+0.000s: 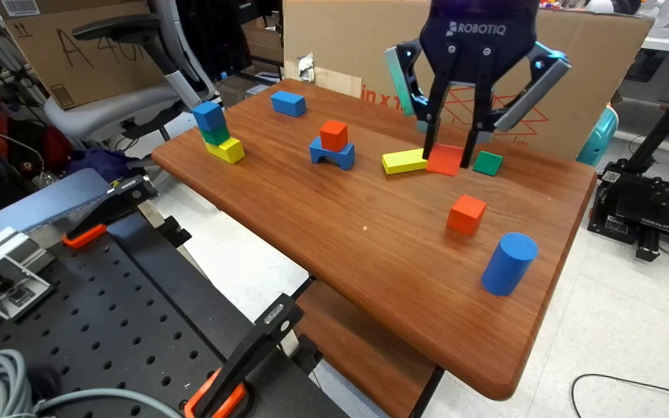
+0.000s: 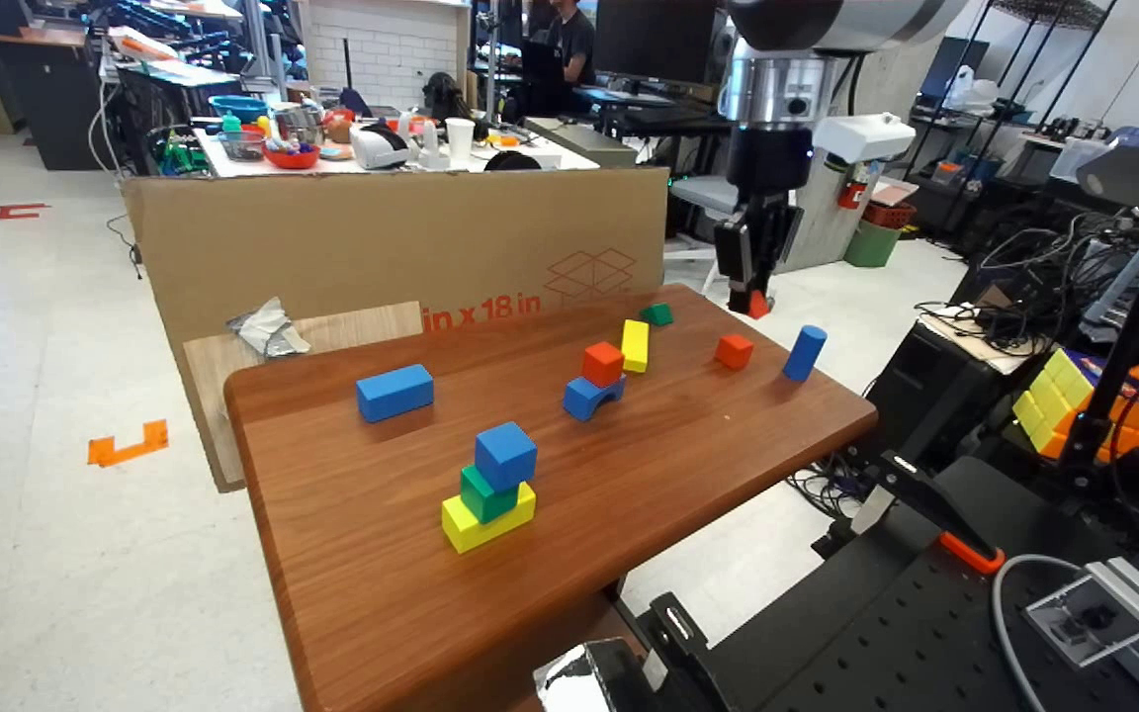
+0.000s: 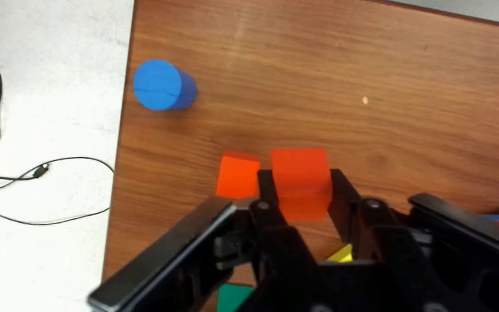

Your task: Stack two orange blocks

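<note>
An orange block (image 1: 445, 160) is held between the fingertips of my gripper (image 1: 447, 155), raised above the table. It also shows in an exterior view (image 2: 758, 305), partly covered by the fingers, and in the wrist view (image 3: 300, 182) between both fingers. A second orange block (image 1: 467, 215) stands on the table near the blue cylinder. It shows in an exterior view (image 2: 734, 351) and in the wrist view (image 3: 238, 175), just left of the left finger, which covers its edge. The held block is apart from the standing block and not directly over it.
A blue cylinder (image 1: 509, 264) stands upright near the table's edge. A yellow bar (image 1: 404, 162) and a green block (image 1: 488, 163) lie behind. A redder block (image 2: 603, 364) sits on a blue arch (image 2: 589, 398). A blue-green-yellow stack (image 2: 504, 457) and a blue block (image 2: 394, 393) stand farther off.
</note>
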{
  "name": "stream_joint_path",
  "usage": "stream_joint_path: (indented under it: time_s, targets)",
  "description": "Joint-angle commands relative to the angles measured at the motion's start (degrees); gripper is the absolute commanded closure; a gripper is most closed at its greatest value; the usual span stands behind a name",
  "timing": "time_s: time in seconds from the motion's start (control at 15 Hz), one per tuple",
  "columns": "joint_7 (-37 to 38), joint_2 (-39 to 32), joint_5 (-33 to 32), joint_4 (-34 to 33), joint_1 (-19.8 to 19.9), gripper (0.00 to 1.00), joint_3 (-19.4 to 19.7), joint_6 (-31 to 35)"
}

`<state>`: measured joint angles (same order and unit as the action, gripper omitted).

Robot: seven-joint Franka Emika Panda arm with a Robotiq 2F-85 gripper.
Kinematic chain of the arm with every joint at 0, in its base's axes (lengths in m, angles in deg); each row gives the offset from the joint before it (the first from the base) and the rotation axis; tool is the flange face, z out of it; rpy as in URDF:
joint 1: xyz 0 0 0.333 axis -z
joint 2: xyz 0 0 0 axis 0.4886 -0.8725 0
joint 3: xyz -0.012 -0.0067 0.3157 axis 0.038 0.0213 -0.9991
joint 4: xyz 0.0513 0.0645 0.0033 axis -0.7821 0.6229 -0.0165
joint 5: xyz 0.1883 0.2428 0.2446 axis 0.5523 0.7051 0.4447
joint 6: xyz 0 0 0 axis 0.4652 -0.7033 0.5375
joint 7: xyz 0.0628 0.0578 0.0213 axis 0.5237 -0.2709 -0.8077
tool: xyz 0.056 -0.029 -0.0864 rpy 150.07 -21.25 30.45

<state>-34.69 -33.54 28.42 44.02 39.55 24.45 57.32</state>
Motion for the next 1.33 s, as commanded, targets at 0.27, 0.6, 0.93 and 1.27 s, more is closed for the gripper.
stream_joint_path:
  time_s: [0.27,0.6,0.93,1.27]
  targets:
    - [-1.38,-1.49,0.92,0.18,2.84,0.92,0.39,2.92]
    - [-1.22,-2.59,0.78,-0.7,2.66,0.92,0.19,2.68]
    - [-1.08,-4.6,0.96,-2.86,2.81,0.92,0.14,1.97]
    - [-0.81,-6.36,0.71,-4.53,2.53,0.92,0.01,1.98]
